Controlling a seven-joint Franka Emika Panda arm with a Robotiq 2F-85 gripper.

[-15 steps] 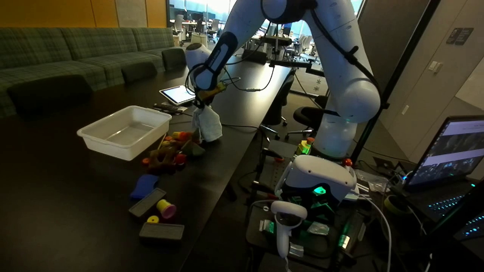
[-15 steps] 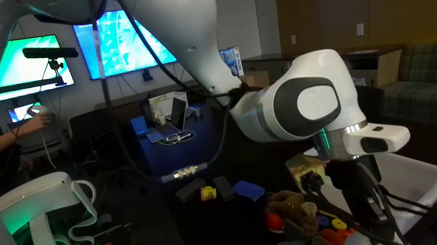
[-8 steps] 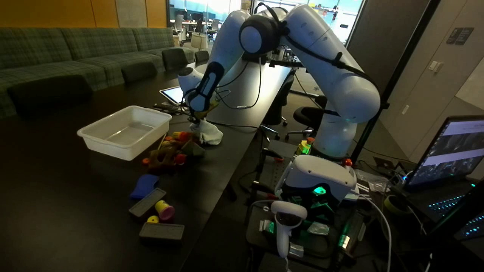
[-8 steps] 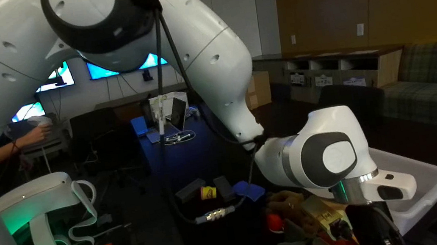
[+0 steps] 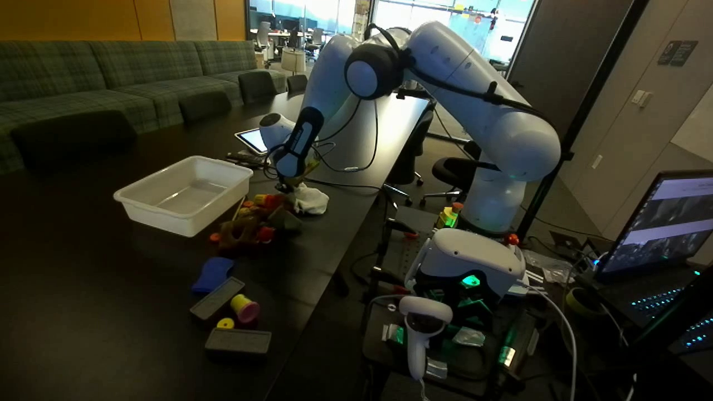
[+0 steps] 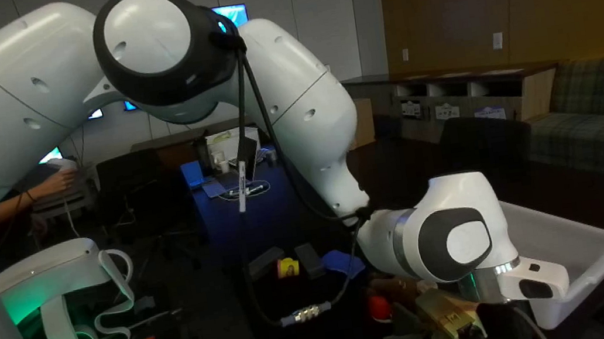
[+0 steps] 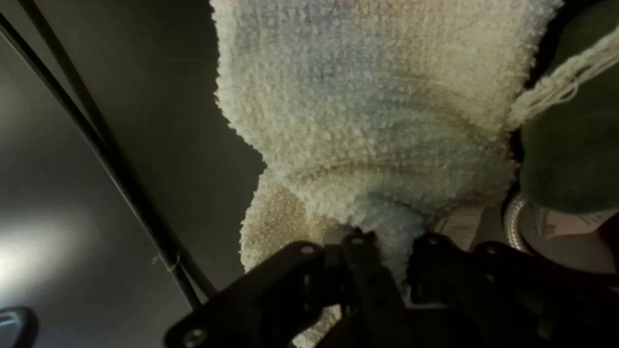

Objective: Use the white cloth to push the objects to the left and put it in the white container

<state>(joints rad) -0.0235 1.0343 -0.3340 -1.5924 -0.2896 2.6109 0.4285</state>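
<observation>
Dark fingers [image 7: 372, 275] were clamped on a gathered fold of white cloth [image 7: 358, 106], which spread toward twelve o'clock in the wrist view and seemed to rest on the dark table [image 5: 139, 301]. Judging by its nubby weave, the cloth was likely light, soft and not slippery; being limp, it would probably buckle as a pusher, so a low hold on a thick, bunched part seemed best. Close by, at two o'clock from the fingers, lay a green lump [image 7: 570, 159]; whether it touched the cloth was unclear. Next, in an exterior view, came a toy heap [image 5: 250, 228] at eight o'clock from the cloth, then a white tub [image 5: 156, 218] at nine o'clock. Farthest sat two grey blocks [image 5: 238, 341], around seven o'clock.
</observation>
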